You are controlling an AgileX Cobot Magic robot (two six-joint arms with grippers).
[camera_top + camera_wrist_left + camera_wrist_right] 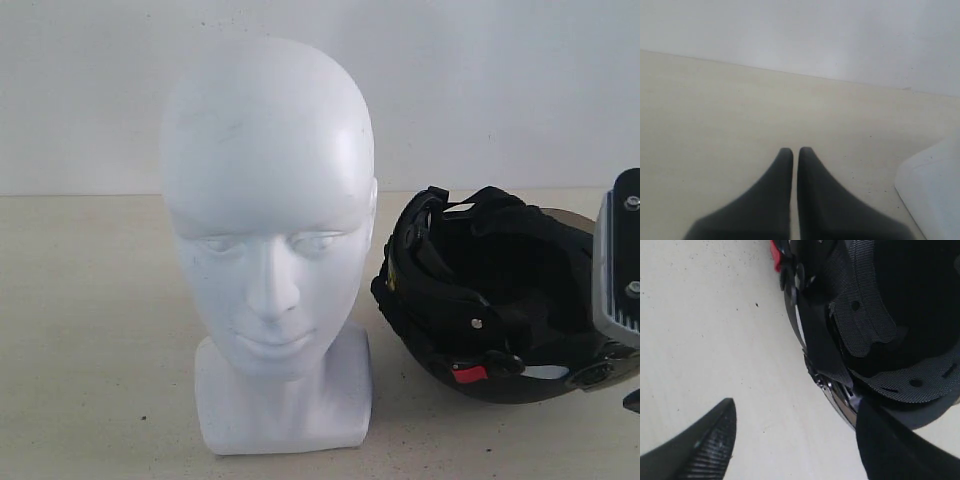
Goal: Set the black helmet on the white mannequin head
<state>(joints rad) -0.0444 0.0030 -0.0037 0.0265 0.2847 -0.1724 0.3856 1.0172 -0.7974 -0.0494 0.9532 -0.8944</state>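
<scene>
Right wrist view: right gripper (796, 405) agape

- You have a pale cream bench (90, 330) with a flat, matte top that carries a few tiny dark specks.
- You'll see the white head (268, 230) standing upright on its blocky base, face toward the exterior camera, left of the middle in that view.
- The black helmet (500, 300) lies on the bench on the right of the exterior view, tipped so that its padded hollow faces the camera.
- Its straps hang across the opening, with the red buckle (469, 373) low at the front rim, close to the bench top.
- Helmet and head sit just beside each other; you cannot tell from these views whether they touch.
</scene>
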